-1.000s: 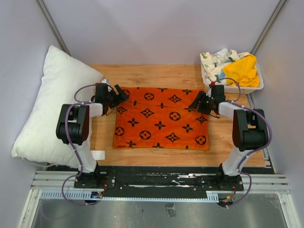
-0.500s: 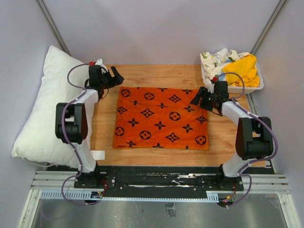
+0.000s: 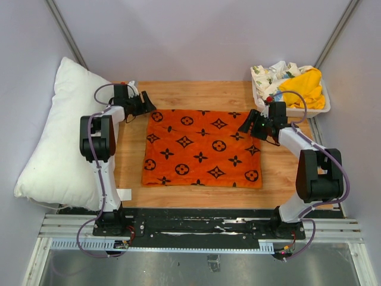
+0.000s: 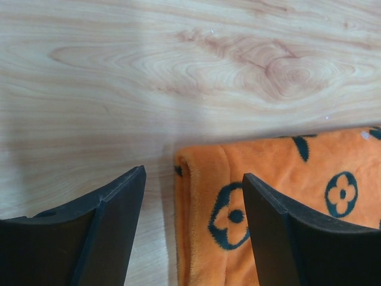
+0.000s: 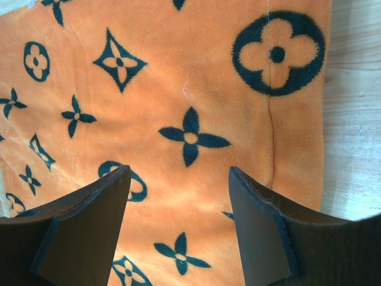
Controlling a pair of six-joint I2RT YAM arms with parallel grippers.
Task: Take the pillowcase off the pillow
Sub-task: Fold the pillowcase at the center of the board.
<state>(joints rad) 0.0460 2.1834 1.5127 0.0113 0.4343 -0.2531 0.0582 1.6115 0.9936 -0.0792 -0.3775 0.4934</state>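
Pillowcase lying flat at centre of table; pillow bare at 9 o'clock, apart. Judging removal done. Am hovering left gripper at its 11 o'clock corner, right gripper at 1 o'clock corner. Both wide, holding nothing.

Orange pillowcase flat, white pillow apart
Pillowcase spread at frame centre, black flower, diamond and circle motifs up; plump bare pillow slants along the left side, clear of it.

pale walls enclose a wooden table
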